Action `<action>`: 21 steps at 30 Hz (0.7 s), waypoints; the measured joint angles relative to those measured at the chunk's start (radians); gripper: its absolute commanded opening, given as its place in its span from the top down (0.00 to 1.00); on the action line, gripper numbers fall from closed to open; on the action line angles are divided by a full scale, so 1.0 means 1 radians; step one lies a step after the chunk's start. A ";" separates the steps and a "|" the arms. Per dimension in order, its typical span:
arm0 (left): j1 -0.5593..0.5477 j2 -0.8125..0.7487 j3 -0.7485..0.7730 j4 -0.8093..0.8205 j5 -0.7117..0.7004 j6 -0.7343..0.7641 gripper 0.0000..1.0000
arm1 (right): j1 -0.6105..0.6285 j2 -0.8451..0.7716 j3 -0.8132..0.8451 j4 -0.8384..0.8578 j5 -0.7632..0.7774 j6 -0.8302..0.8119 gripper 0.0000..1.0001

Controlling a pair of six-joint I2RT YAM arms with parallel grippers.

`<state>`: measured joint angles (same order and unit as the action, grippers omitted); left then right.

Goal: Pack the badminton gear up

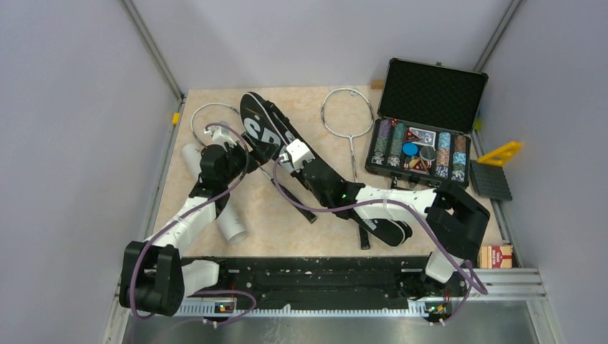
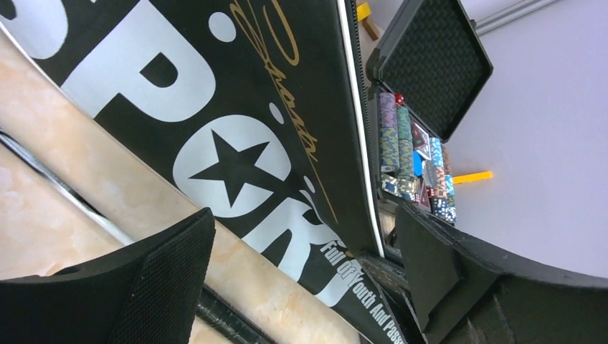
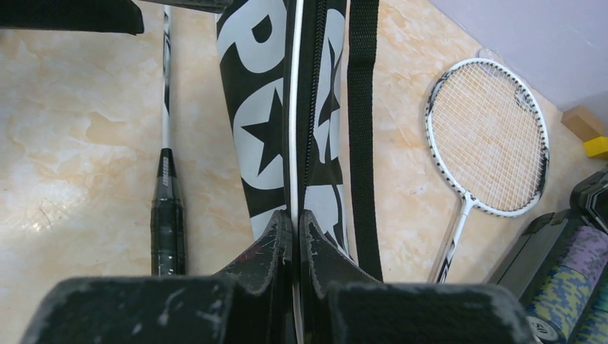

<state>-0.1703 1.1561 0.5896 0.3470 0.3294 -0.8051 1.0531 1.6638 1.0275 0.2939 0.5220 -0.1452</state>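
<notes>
The right hand (image 3: 294, 228) has its two fingers (image 3: 267, 251) pressed together on the thin edge of the bag (image 3: 252, 115), where a white piping and the zip run between them. In the top view we find the right hand (image 1: 285, 149) at the right side of the wide, far part of the bag (image 1: 257, 127), which carries big white letters. A black strap (image 3: 362, 129) lies along the bag, just at its right.

The left hand (image 2: 301, 222) has its fingers (image 2: 168, 276) far apart and holds nothing. It stands over the lettered face of the bag (image 2: 236, 93), and we cannot tell if it touches the cloth. From above, the left hand (image 1: 238, 145) is at the left side of the same wide part, opposite the right hand.

The bag slants from the far middle towards the near right, its far part held up off the surface by the right hand. One racket (image 1: 208, 117) has its head at the far left, and its black handle (image 3: 166, 215) lies flat just left of the bag. The second racket (image 3: 487, 136) lies with its shaft under the bag and its head at the right of the bag, between the bag and the open case (image 1: 430, 93) of coloured chips (image 1: 419, 154). The white tube (image 1: 229, 218) lies at the left of the bag, partly under the left arm.
</notes>
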 measured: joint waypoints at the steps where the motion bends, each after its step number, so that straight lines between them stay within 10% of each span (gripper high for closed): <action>1: 0.000 0.006 -0.004 0.016 0.006 -0.008 0.01 | 0.001 0.000 0.000 0.002 0.000 0.005 1.00; 10: -0.014 0.134 -0.005 0.132 0.061 -0.057 0.07 | 0.025 0.017 0.000 0.006 0.000 0.028 1.00; 21: -0.028 0.214 0.004 0.193 0.121 -0.074 0.79 | 0.032 0.024 0.000 -0.006 -0.010 0.057 1.00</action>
<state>-0.1986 1.3705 0.5934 0.5404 0.4503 -0.8791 1.0847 1.6878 1.0275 0.2878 0.5125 -0.0883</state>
